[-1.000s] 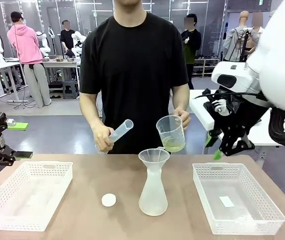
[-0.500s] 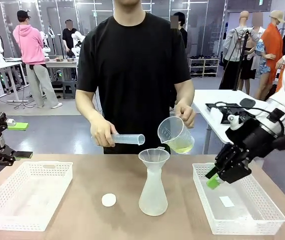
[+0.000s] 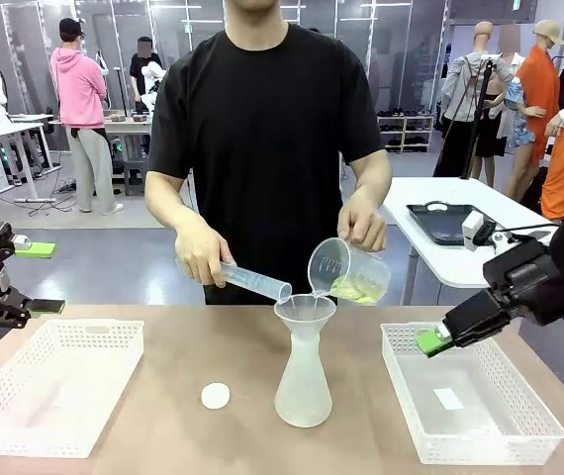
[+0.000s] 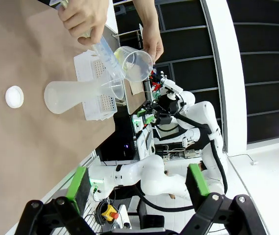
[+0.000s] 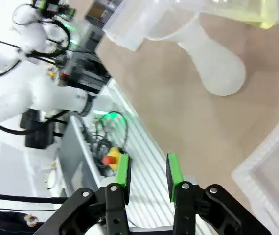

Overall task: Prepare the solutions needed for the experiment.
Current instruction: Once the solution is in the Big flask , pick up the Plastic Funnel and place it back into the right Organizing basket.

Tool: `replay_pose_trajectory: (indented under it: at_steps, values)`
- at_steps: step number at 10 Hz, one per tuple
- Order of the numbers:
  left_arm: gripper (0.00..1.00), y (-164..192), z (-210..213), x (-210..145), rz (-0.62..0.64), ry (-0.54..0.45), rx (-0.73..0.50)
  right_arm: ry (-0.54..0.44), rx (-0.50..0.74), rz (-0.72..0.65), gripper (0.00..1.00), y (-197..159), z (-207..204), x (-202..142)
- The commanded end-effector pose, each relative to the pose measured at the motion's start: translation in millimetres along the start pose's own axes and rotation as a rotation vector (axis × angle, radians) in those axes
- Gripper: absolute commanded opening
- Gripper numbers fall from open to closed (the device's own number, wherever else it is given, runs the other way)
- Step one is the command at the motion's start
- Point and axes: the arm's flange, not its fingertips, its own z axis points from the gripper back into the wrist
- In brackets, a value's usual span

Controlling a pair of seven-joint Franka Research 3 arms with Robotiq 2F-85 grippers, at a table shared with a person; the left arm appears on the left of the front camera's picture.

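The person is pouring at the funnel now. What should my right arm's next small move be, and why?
Probably hold the right end effector above the right basket, clear of the middle. The person is tilting the beaker of yellow-green liquid and the cylinder over the funnel on the flask; reaching in might jostle the pour. It holds nothing.

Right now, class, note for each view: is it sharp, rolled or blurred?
Front view: sharp, evenly lit, the solutions clear in the beaker. Left wrist view: rolled sideways, the flask appearing horizontal. Right wrist view: tilted, the flask soft-edged.
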Motion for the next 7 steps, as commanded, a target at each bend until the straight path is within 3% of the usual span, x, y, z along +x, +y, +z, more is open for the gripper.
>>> replay_pose_trajectory:
  at_steps: [1,5,6,7]
  values:
    - [1.00,-0.9,-1.1,1.3,-0.003,0.002,-0.017,0.014,-0.063,0.035,0.39,1.8,-1.2,4.0]
    - [1.00,-0.9,-1.1,1.3,-0.003,0.002,-0.017,0.016,-0.037,0.007,0.39,2.9,-0.1,1.8]
    - [1.00,-0.9,-1.1,1.3,-0.003,0.002,-0.017,-0.057,-0.011,-0.199,0.39,-6.4,-9.2,8.2]
    - [1.00,-0.9,-1.1,1.3,-0.003,0.002,-0.017,-0.112,0.027,-0.276,0.39,-16.9,-8.5,5.6]
